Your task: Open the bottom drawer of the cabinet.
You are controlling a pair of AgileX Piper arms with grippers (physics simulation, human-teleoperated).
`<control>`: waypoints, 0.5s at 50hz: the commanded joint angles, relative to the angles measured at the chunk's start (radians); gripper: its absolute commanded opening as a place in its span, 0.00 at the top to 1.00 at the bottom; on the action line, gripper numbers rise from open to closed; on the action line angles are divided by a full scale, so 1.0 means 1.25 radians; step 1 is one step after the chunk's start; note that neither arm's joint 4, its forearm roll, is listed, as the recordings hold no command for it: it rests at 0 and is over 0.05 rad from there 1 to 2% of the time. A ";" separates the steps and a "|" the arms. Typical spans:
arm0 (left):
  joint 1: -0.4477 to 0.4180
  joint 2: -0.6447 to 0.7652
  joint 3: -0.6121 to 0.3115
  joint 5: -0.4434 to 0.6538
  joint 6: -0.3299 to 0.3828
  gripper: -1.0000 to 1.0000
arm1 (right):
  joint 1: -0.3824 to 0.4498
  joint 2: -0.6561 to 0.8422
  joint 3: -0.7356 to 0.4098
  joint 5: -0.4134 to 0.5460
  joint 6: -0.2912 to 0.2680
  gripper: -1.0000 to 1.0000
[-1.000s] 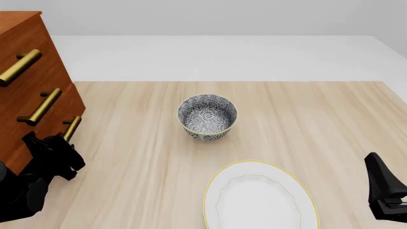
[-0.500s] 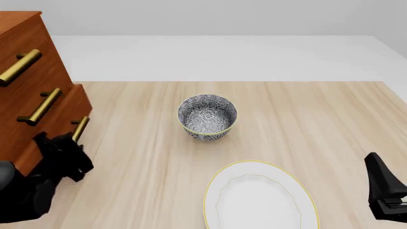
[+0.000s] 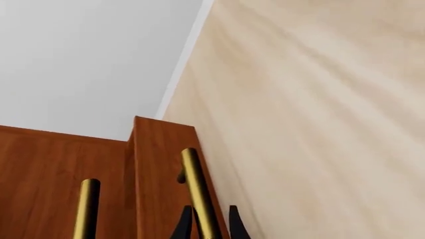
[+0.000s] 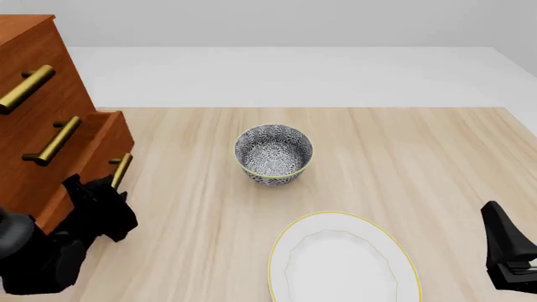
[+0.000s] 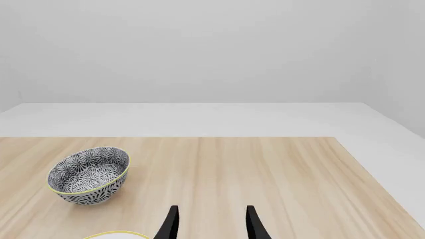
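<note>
While the left gripper (image 3: 206, 226) clamps the brass handle (image 3: 199, 194) of the bottom drawer (image 4: 94, 151) at the frame's lower left, a skewed pull could slip its fingers off. Low on the right edge, the right gripper (image 5: 210, 224) hangs open and unladen.

The cabinet (image 4: 38, 94) runs off the front view's left edge. The left gripper (image 3: 207, 226) hides the lower end of the bottom drawer's handle (image 3: 197, 194) between its fingers. Beside the right gripper (image 5: 209, 224), the plate (image 4: 343, 261) is cut off.

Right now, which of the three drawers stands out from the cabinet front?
The bottom drawer: it juts past the two flush drawers above, and the left gripper is closed on its brass handle.
</note>
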 commanded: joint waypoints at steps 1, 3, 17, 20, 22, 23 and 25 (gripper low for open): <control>-0.109 0.080 -0.051 0.000 0.002 1.00 | 0.000 0.000 0.000 0.000 0.000 0.00; -0.116 0.084 -0.052 0.000 -0.004 1.00 | 0.000 0.000 0.000 0.000 0.000 0.00; -0.151 0.145 -0.102 0.000 -0.010 1.00 | 0.000 0.000 0.000 0.000 0.000 0.00; -0.155 0.148 -0.105 0.000 -0.010 1.00 | 0.000 0.000 0.000 0.000 0.000 0.00; -0.158 0.148 -0.105 0.000 -0.010 1.00 | 0.000 0.000 0.000 0.000 0.000 0.00; -0.156 0.143 -0.101 0.000 -0.010 1.00 | 0.000 0.000 0.000 0.000 0.000 0.00; -0.159 0.151 -0.108 0.000 -0.011 1.00 | 0.000 0.000 0.000 0.000 0.000 0.00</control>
